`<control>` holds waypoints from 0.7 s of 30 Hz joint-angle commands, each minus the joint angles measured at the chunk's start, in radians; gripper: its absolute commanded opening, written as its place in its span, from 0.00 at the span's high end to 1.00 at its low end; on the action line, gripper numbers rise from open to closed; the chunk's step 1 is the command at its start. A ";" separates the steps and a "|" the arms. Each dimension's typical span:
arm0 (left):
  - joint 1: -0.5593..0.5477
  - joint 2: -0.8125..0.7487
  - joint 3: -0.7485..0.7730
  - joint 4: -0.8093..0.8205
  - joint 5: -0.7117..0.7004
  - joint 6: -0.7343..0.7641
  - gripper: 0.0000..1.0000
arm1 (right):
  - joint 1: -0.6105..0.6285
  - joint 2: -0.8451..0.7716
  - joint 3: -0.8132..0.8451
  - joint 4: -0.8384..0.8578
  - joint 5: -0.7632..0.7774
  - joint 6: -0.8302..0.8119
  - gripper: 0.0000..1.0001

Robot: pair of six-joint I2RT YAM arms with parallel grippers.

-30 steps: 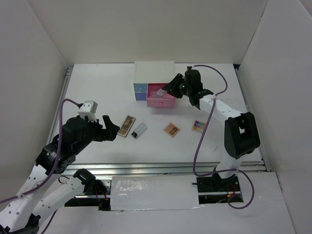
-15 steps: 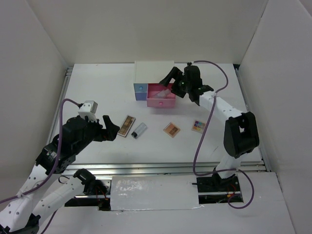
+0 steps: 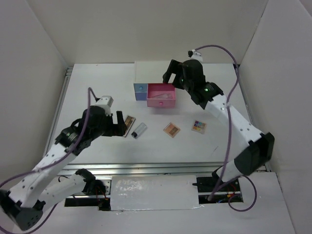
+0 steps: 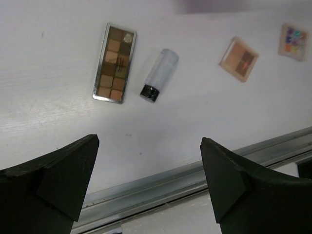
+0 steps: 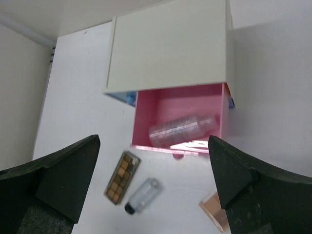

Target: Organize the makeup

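in the pink drawer [image 5: 181, 103] lies a clear bottle [image 5: 183, 129].

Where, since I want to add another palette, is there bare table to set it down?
Bare table lies far left, between the white box and the left rail, and along the near rail, this side of the items. Crowded: the middle row of brown palette, clear bottle, pinkish palette and multicolour palette, where the open left gripper hovers.
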 commanded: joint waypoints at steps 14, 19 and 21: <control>-0.025 0.784 0.200 0.251 0.007 0.029 0.01 | 0.011 -0.727 -0.501 0.079 -0.349 -0.121 0.00; -0.027 0.920 0.197 0.304 0.028 0.023 0.06 | 0.011 -0.795 -0.532 0.047 -0.363 -0.131 0.00; -0.033 0.945 0.188 0.325 0.033 0.019 0.11 | 0.011 -0.819 -0.533 0.044 -0.363 -0.132 0.00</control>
